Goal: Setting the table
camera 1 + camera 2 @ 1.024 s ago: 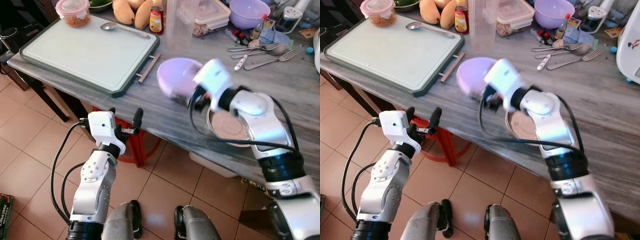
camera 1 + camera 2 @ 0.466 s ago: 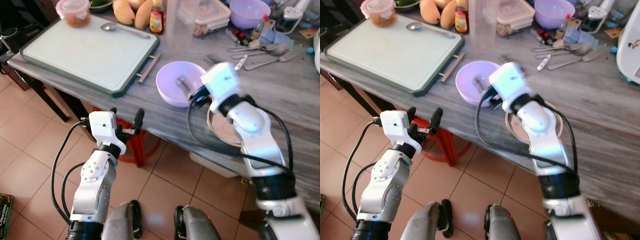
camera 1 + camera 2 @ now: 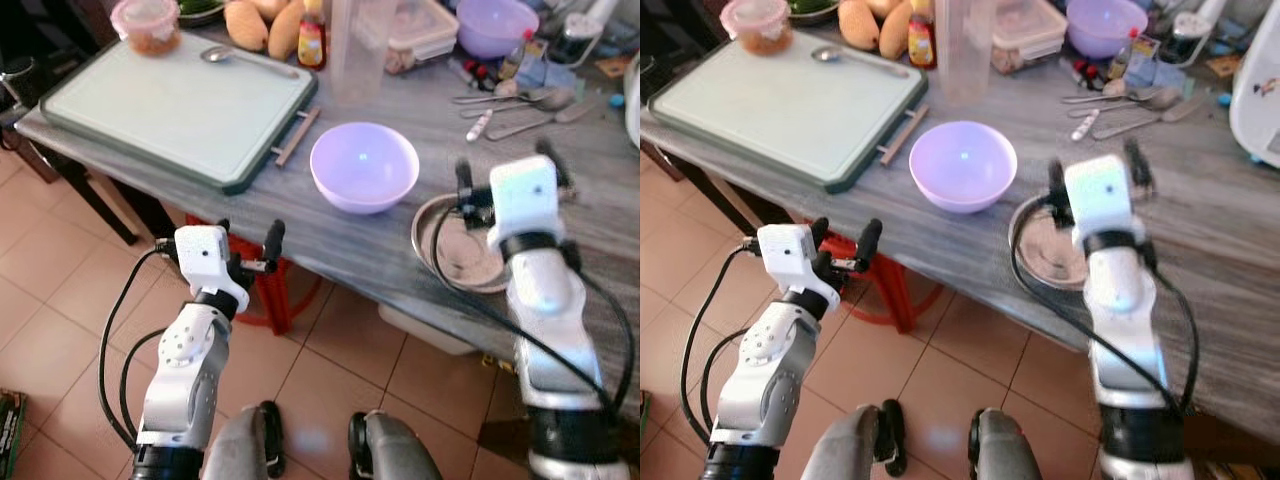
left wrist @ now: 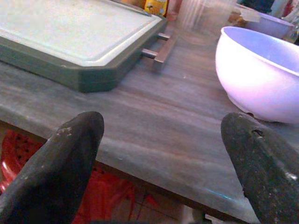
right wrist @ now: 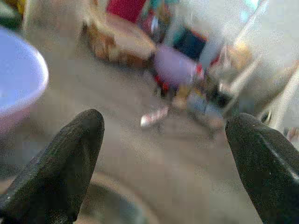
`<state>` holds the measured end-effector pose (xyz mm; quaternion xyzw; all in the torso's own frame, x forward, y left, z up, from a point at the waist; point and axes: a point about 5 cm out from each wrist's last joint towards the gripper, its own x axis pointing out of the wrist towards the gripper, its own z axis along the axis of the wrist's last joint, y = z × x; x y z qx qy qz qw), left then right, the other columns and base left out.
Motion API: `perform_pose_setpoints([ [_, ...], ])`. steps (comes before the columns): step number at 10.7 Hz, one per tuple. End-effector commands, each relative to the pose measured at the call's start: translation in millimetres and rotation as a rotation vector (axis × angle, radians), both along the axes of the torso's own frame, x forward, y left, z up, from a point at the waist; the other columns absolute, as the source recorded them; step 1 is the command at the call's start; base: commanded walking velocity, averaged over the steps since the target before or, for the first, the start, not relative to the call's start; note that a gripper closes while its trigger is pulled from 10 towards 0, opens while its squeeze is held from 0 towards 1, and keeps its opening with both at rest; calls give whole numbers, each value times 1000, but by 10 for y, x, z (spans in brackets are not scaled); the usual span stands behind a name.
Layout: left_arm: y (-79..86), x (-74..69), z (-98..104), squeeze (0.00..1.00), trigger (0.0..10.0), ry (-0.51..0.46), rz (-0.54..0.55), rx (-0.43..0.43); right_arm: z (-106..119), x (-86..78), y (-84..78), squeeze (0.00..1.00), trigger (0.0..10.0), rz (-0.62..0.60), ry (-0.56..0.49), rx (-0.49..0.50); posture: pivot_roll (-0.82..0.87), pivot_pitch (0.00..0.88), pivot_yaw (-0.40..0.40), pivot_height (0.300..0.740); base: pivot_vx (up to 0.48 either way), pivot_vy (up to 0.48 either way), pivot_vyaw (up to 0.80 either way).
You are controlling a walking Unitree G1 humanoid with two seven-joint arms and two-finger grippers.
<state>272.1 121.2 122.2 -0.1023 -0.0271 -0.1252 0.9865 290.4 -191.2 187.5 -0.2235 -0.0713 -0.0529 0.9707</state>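
A lilac bowl (image 3: 364, 165) stands upright and empty on the grey table (image 3: 330, 235), just right of the green board (image 3: 180, 100). A round metal plate (image 3: 455, 262) lies at the table's front edge, to the bowl's right. My right gripper (image 3: 505, 168) hovers open above that plate, apart from the bowl, with nothing between its fingers. In the blurred right wrist view the bowl (image 5: 14, 79) is off to one side. My left gripper (image 3: 248, 238) is held open just in front of the table's front edge; its wrist view looks across the tabletop at the bowl (image 4: 261, 79).
On the board lie a spoon (image 3: 245, 58) and a lidded container (image 3: 148, 22). Fruit (image 3: 265, 25), a sauce bottle (image 3: 314, 35), a clear jug (image 3: 355, 45), a second lilac bowl (image 3: 497, 22) and loose cutlery (image 3: 520, 105) crowd the back. A red stool (image 3: 270, 295) stands under the table.
My right gripper has set the lilac bowl upright on the table, let go of it and drawn back to the right, over the metal plate. The left arm has stayed put.
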Motion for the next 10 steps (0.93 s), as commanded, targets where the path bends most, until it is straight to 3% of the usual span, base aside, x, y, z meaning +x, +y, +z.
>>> perform_pose_setpoints([
  [1, -1, -22, -1, 0, 10000, 6, -8, 4, -28, -37, -37, 0, 10000, -20, 31, 37, -68, 193, 26, 740, 0, 0, 0],
  [5, -3, -51, -9, 0, 10000, 14, -7, 7, -364, -94, -11, 0, 10000, -11, 278, 167, -68, 206, 19, 740, 0, 0, 0],
  [10, -10, -51, -14, 0, 10000, 20, -7, 8, -485, -137, 165, 0, 10000, 103, 424, 240, -69, 208, 16, 740, 0, 0, 0],
])
